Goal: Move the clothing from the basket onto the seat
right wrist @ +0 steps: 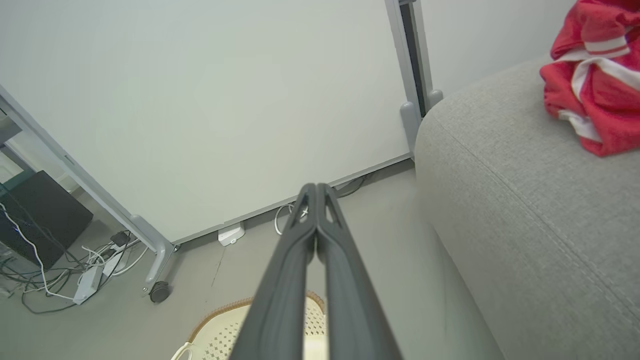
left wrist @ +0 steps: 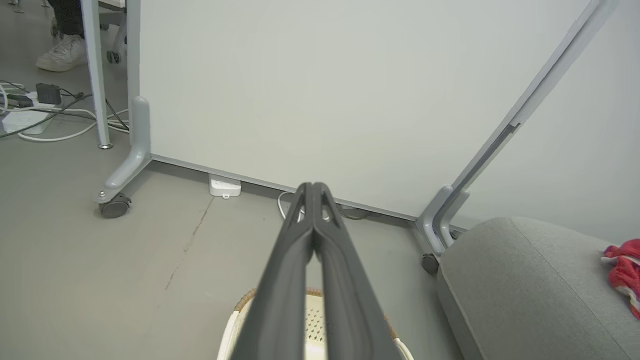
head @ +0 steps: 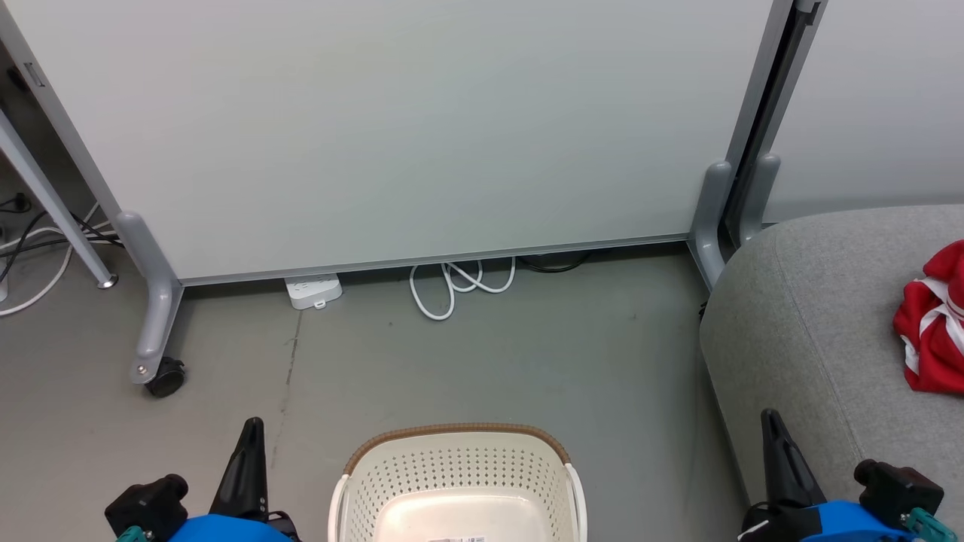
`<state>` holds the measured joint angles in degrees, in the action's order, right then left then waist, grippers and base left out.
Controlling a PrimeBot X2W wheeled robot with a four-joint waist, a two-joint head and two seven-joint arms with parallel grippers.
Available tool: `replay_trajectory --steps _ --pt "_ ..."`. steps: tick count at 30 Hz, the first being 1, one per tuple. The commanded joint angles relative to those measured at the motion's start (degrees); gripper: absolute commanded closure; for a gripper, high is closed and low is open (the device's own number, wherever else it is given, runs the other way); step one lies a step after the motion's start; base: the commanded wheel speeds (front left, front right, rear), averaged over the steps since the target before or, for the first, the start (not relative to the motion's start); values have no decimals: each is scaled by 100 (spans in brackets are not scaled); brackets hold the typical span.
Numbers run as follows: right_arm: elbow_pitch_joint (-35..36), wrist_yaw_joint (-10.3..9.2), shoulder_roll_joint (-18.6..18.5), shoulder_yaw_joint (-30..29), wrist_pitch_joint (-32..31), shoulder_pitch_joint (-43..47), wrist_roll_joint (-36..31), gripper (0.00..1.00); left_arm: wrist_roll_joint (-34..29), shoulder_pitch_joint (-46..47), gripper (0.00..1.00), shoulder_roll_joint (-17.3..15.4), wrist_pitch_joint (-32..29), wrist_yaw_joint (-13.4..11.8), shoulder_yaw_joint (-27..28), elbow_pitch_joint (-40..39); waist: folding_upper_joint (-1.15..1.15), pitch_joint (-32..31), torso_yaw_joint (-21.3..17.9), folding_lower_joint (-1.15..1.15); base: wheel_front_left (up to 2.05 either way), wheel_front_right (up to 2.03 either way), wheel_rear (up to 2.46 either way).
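Clothing (head: 930, 324), bright red soft fabric with white stripes and trim, lies bunched on the large grey fabric-upholstered seat (head: 813, 316), at the right edge of the head view. It looks light, limp and quick to snag rather than fragile. I judge a pinch on a raised fold atop the heap the surest hold, since flat cloth would slide out of a narrow grip. Around it, a tall pale partition panel (head: 414, 128) on grey metal feet closes the room ahead. A smooth grey floor (head: 527, 361) runs beneath it, and the seat, round-cornered with a stitched seam, looks a soft, grippy place to land cloth. The oval cream-white perforated plastic basket (head: 452, 433) with a brown woven-look rim stands on the floor between the arms. The part of its inside that shows holds no garment, so the move seems still to be done. The left gripper (head: 252, 433) and right gripper (head: 770, 421) flank it, jaws clenched on nothing. A white power strip (head: 312, 291) and a looped white cable (head: 459, 290) lie at the panel's foot
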<state>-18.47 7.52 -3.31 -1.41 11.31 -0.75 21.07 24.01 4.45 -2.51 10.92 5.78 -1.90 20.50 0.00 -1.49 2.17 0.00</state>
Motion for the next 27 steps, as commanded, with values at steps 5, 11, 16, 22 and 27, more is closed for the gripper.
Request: replay_trajectory --steps 5,11,16,22,27 --pt "146 -1 9 -55 -163 -182 704 100 664 127 100 -24 -147 41 107 -168 0 8 -11 0 0 0 0" --pt "176 -1 12 -93 -303 -224 1277 100 1213 136 100 -26 -285 53 168 -218 0 16 -23 0 0 0 0" --pt "199 -1 15 -125 -417 -256 1723 100 1642 147 100 -28 -394 62 220 -253 0 23 -32 0 0 0 0" --pt "222 -2 17 -161 -542 -292 2231 100 2128 160 100 -31 -521 75 280 -289 0 31 -44 0 0 0 0" --pt "239 -2 20 -190 -643 -320 2625 100 2507 171 100 -33 -622 84 326 -319 0 38 -54 0 0 0 0"
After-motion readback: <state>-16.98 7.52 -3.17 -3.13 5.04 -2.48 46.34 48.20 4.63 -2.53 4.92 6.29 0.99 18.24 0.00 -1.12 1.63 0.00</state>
